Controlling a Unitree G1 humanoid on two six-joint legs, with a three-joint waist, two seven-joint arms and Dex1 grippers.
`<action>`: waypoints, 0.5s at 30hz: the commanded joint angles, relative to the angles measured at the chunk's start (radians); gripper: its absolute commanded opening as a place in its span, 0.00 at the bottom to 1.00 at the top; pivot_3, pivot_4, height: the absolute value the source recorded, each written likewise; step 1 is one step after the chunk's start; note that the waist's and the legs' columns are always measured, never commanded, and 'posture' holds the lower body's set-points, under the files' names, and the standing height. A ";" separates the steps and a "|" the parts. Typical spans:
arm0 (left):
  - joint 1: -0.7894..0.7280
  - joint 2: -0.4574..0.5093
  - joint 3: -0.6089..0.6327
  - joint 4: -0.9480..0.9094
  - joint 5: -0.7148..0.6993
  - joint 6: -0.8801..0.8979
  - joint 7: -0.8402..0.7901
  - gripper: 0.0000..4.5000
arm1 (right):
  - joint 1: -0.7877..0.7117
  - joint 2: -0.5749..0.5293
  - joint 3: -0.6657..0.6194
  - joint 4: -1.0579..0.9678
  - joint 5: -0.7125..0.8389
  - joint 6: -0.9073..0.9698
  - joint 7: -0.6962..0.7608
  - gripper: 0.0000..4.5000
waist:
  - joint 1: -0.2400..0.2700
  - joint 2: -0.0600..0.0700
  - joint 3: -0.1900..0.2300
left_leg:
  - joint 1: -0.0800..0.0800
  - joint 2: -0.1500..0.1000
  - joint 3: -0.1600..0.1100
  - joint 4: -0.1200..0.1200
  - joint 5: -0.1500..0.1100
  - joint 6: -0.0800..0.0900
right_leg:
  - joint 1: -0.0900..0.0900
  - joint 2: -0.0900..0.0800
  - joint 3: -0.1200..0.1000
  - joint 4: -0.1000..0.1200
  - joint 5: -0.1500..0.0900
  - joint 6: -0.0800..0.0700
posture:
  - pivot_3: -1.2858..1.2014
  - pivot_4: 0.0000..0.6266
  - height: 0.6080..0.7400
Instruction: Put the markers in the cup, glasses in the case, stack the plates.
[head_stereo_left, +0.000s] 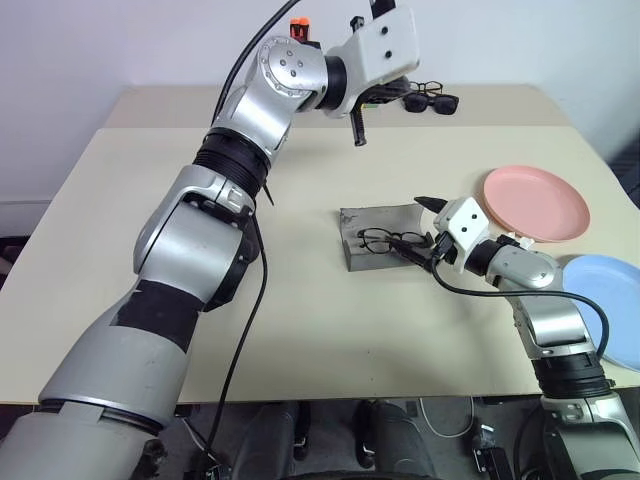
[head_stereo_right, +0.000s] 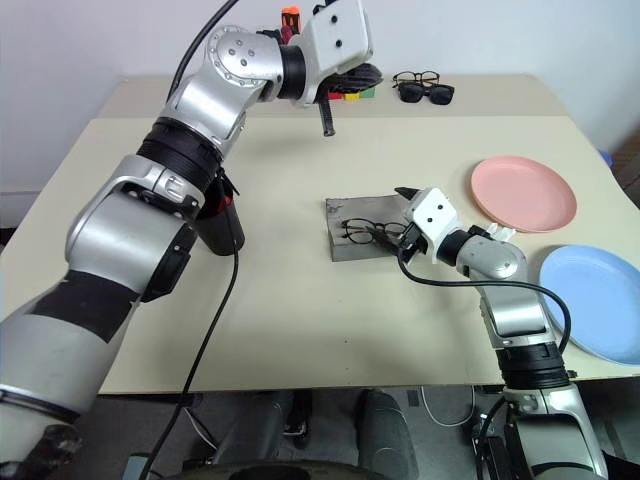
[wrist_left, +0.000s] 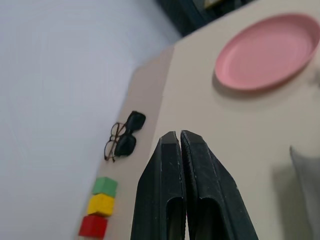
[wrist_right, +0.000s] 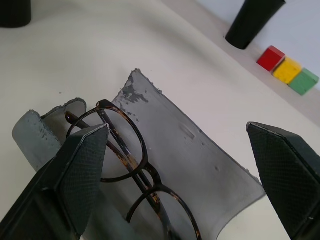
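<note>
The wire-rimmed glasses lie in the open grey case at mid-table. My right gripper is open at the case's right end. In the right wrist view its fingers stand wide on either side of the glasses and hold nothing. My left gripper is raised high over the back of the table, shut with nothing between its fingers. The pink plate and the blue plate lie apart at the right. The black cup stands left of the case, partly behind my left arm. The markers are in the black holder at the back.
Black sunglasses and thin-framed glasses lie at the back edge. Red, yellow and green blocks sit beside a narrow black pen holder with orange pens at the back. A wall runs behind the table.
</note>
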 joint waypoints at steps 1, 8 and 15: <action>-0.030 0.025 -0.040 0.052 0.098 -0.112 -0.007 0.01 | -0.048 -0.020 0.045 0.055 -0.058 -0.078 0.026 1.00 | -0.001 0.000 0.000 | 0.000 0.000 0.000 0.000 0.000 0.000 | 0.000 0.000 0.000 0.000 0.000 0.000 | 0.52 0.24 1.00; -0.022 0.011 -0.070 0.107 0.209 -0.211 0.036 0.01 | -0.116 -0.016 0.080 0.158 -0.126 -0.170 0.019 1.00 | 0.002 -0.001 0.001 | -0.001 0.000 0.001 0.001 0.000 0.000 | -0.001 0.000 0.000 0.000 0.000 0.000 | 0.52 0.24 1.00; -0.034 -0.017 -0.097 0.156 0.290 -0.235 0.047 0.01 | -0.115 -0.039 0.007 0.094 -0.080 -0.127 0.004 1.00 | 0.001 -0.001 0.001 | -0.002 0.000 0.001 0.002 -0.001 0.001 | -0.001 0.000 0.000 0.000 0.001 0.001 | 0.52 0.24 1.00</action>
